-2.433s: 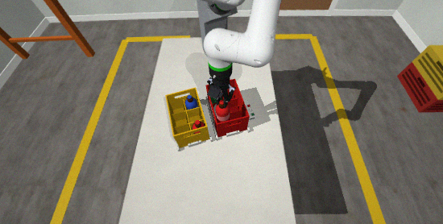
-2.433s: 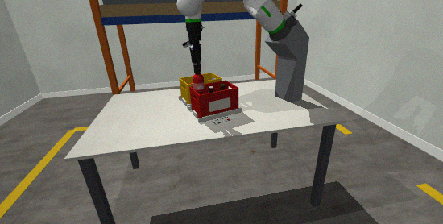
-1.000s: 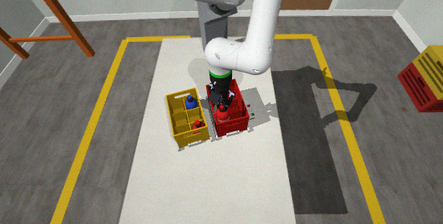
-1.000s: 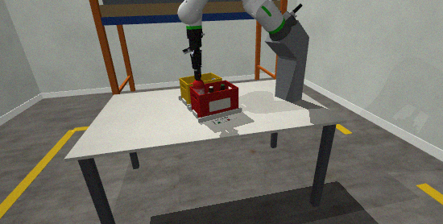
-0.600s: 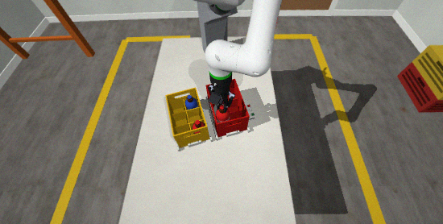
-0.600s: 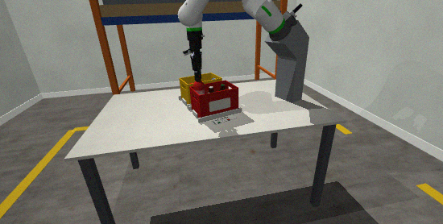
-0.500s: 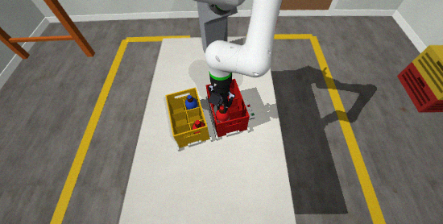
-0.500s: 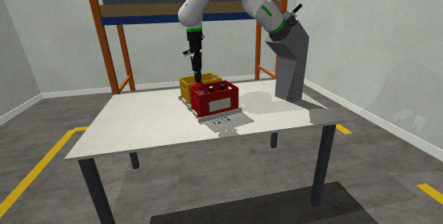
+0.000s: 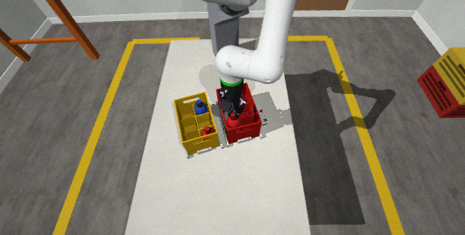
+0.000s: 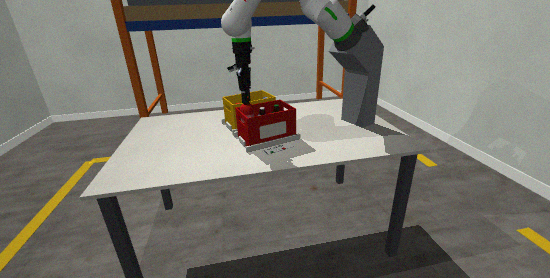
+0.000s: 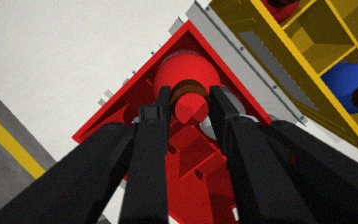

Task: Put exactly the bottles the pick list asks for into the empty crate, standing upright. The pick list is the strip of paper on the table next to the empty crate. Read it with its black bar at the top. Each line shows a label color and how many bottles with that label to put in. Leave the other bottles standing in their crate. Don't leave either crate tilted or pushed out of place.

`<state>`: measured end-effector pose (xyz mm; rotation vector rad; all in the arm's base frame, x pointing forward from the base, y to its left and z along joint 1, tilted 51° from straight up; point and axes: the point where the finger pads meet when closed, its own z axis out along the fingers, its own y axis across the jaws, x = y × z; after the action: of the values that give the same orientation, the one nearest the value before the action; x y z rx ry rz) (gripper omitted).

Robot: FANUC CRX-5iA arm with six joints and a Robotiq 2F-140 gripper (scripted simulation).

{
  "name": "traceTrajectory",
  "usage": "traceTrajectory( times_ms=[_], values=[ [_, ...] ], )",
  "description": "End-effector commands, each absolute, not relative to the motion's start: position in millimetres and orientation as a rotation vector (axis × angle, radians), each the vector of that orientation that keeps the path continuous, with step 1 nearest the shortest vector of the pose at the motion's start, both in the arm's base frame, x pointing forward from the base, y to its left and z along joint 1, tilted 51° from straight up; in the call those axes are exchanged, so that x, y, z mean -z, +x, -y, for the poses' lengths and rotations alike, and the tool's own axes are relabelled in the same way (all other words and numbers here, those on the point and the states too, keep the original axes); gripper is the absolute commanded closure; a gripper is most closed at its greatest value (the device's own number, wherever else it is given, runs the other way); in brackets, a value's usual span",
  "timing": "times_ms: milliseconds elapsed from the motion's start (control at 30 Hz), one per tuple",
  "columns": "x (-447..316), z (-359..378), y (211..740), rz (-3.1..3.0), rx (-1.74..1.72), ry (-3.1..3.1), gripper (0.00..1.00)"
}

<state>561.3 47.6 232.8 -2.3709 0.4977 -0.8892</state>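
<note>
My gripper is shut on the neck of a red-labelled bottle and holds it upright in the near corner of the red crate; the bottle also shows in the top view. Other bottle tops stand in the red crate. The yellow crate beside it holds a blue-labelled bottle and a red-labelled bottle. The pick list strip lies on the table beside the red crate; its lines are too small to read.
The arm's grey pedestal stands at the table's back right. An orange rack stands behind the table. Red and yellow crates sit on the floor at far right.
</note>
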Motion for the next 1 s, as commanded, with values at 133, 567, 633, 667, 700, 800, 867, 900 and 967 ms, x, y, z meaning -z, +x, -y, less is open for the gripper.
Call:
traceTrajectory(
  times_ms=[133, 567, 633, 667, 700, 800, 867, 900, 967],
  values=[
    [-229.5, -49.5, 566.0, -0.498, 0.891, -2.370, 0.90],
    [-222.6, -53.6, 573.6, -0.498, 0.891, -2.370, 0.90],
    [-221.4, -54.3, 575.0, -0.498, 0.891, -2.370, 0.90],
    [-220.7, -54.7, 575.7, -0.498, 0.891, -2.370, 0.90],
    [-220.1, -55.0, 576.4, -0.498, 0.891, -2.370, 0.90],
    [-219.5, -55.4, 577.1, -0.498, 0.891, -2.370, 0.90],
    [-218.2, -56.1, 578.4, -0.498, 0.891, -2.370, 0.90],
    [-217.6, -56.5, 579.1, -0.498, 0.891, -2.370, 0.90],
    [-216.3, -57.2, 580.5, -0.498, 0.891, -2.370, 0.90]
  ],
)
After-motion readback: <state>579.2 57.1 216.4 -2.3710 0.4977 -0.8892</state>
